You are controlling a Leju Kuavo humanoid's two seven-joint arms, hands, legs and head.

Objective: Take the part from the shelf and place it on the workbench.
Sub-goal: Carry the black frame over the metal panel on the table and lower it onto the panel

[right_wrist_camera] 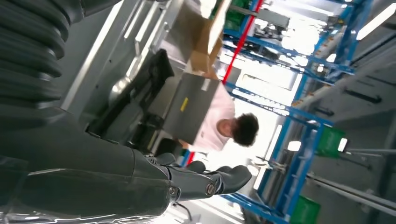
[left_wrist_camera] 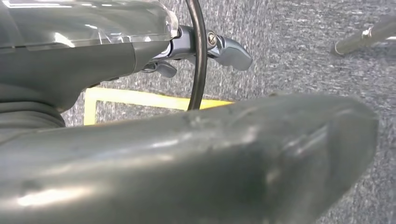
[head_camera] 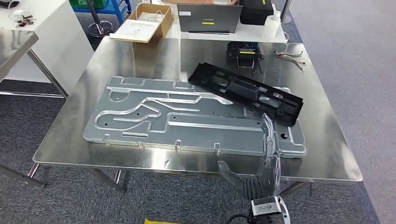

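Fingers of my right hand reaching up spread and holding nothing at lower right of the frame, black part lying across the grey metal plate on the steel tabletop, right of centre, left hand hanging over the carpet, its grip I cannot tell.

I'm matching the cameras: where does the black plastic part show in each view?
Head view: black part lies slanted across the grey metal plate's far right corner.
Left wrist view: not in it.
Right wrist view: black part beyond the right hand.
Shared landmark: the laptop.
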